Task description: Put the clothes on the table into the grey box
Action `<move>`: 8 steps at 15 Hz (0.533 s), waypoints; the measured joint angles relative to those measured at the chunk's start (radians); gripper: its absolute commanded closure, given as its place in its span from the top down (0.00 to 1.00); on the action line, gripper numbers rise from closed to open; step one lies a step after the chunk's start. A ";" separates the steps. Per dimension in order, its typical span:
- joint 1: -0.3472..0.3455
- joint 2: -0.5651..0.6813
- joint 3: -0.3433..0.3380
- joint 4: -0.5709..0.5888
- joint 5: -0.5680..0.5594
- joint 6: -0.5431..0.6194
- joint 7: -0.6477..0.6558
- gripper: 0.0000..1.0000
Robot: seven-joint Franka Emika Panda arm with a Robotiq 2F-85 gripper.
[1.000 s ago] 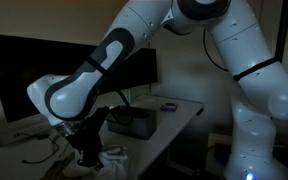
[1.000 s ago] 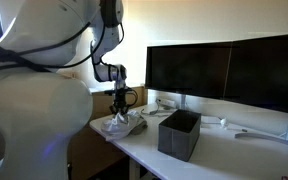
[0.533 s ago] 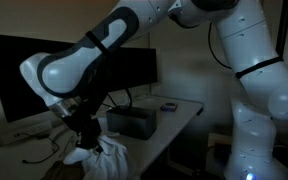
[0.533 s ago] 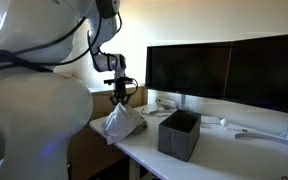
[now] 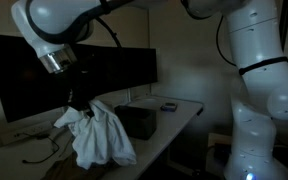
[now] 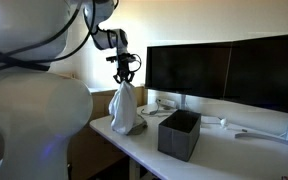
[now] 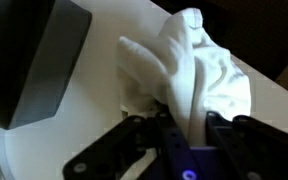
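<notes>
Presently the gripper (image 6: pixel 123 80) pinches the white cloth (image 6: pixel 123 110) by its top. The cloth hangs over the table (image 6: pixel 219 152), near the grey box (image 6: pixel 179 134). Only the wrist view shows the fingers (image 7: pixel 229 128) pressed into the fabric up close; both exterior views show its full drape.

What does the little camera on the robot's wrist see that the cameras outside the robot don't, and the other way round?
Only the wrist view: a close look down at the gripper pinching the top of the white cloth, with its folds.
Only in both exterior views: the whole arm, the dark monitors, and the cloth hanging long from the gripper; whether its lower end touches the table cannot be told.
Both: the cloth, the grey box and the white table.
</notes>
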 measured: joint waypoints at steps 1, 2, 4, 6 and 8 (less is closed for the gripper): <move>-0.002 -0.006 -0.003 0.024 -0.007 -0.023 0.000 0.13; -0.004 -0.011 -0.006 0.047 -0.016 -0.042 0.000 0.13; -0.012 -0.023 -0.012 0.090 -0.022 -0.076 0.000 0.13; -0.024 -0.039 -0.018 0.124 -0.023 -0.100 -0.003 0.13; -0.041 -0.062 -0.025 0.157 -0.023 -0.121 -0.024 0.13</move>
